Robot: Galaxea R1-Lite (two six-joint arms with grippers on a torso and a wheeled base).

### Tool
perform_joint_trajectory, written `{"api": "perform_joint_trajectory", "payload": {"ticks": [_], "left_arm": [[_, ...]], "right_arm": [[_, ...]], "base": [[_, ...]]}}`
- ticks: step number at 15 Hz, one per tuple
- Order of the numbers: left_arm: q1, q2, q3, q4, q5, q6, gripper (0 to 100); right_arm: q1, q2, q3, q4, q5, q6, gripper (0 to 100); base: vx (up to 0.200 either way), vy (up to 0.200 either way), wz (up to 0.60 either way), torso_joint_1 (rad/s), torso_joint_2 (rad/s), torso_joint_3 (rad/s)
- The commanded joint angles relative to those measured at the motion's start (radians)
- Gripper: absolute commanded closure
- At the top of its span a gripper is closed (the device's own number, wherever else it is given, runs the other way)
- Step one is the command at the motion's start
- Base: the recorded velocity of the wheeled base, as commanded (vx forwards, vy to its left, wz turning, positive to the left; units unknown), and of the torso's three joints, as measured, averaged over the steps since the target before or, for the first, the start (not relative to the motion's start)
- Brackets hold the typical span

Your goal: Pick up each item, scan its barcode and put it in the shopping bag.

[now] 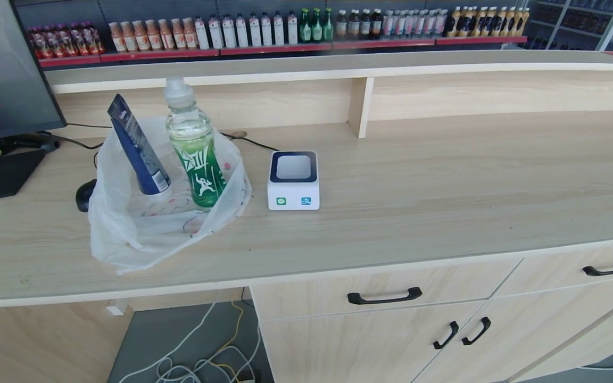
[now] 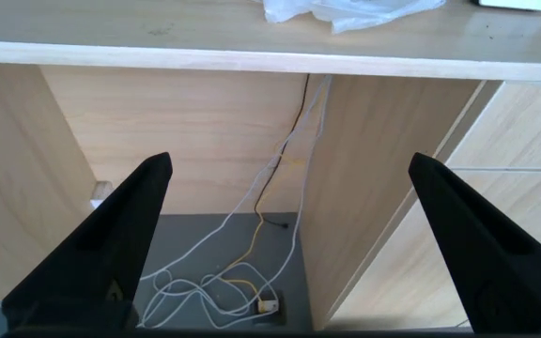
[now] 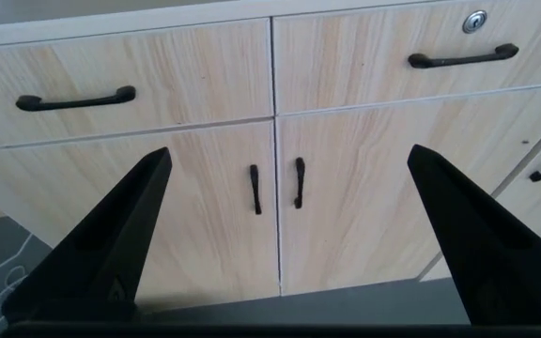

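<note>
No wording reads clearly anywhere. Scanner box [image 1: 293, 183] on desk [image 1: 445, 181], front face: 2 small square icons, green w/ white marks on left, blue w/ white mark on right; no lettering legible. Bottle [image 1: 196, 159] in shopping bag [image 1: 120, 239]: green label w/ white figure graphic and big white characters, can't be made out. Dark blue tube [image 1: 137, 143] beside it: light print near upper end, white patch w/ fine print at lower end, too small to read. Bag has faint red and dark line print, illegible. Shelf bottles [image 1: 264, 29] at back: labels too small.
</note>
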Motion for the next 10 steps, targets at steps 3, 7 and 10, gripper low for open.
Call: {"api": "perform_joint_trajectory", "payload": {"ticks": [3, 7, 10], "left_arm": [[-0.001, 0.0, 0.0, 0.0, 0.0, 0.003, 0], [0.0, 0.0, 0.0, 0.0, 0.0, 0.003, 0], [0.0, 0.0, 0.0, 0.0, 0.0, 0.003, 0]], "right_arm": [[0.001, 0.002, 0.002, 0.0, 0.0, 0.001, 0], [0.001, 0.002, 0.0, 0.0, 0.0, 0.006, 0], [0.001, 0.002, 0.0, 0.0, 0.0, 0.009, 0]], "base": [[0.0, 0.0, 0.0, 0.0, 0.0, 0.0], [0.0, 0.0, 0.0, 0.0, 0.0, 0.0], [0.0, 0.0, 0.0, 0.0, 0.0, 0.0]]}}
